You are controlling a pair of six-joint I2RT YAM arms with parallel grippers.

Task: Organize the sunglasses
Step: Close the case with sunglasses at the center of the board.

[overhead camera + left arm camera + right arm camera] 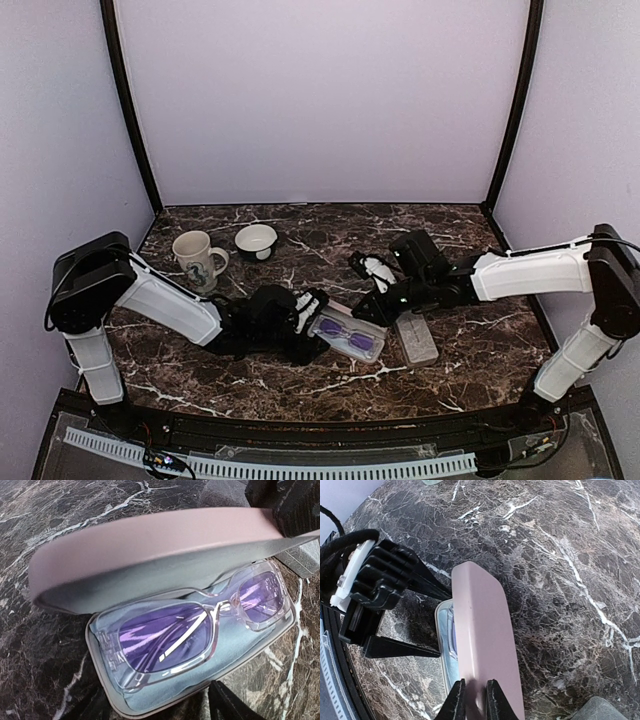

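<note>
I am pinching the lid point(150, 545) of the pink case point(107, 697) with my right claw point(475, 684). Its two fingers are pressing together on the lid's free edge, one on each face, and are holding it tilted up over the lower half. My right arm is reaching in from 3 o'clock on the table point(470, 375).

My left claw point(443, 626) is coming at the case from 9 o'clock with its fingers spread. Their tips are sitting against the 9 o'clock end of the lower half. I cannot tell whether they are actually squeezing it.

The sunglasses point(165, 637) are lying inside the open case, in the lower half, under the raised lid. The pair has a clear, pale frame and purple lenses. It is lying flat with the lenses facing up on a light-blue cloth point(235, 640) that is lining the tray.

Seen from above, the case is sitting toward 6 o'clock from the table's middle. A grey case point(417, 338) is lying closed just beside it at 3 o'clock. A mug point(200, 260) is standing well apart at 10 o'clock. A white bowl point(256, 241) is sitting near the mug, at its 2 o'clock.
</note>
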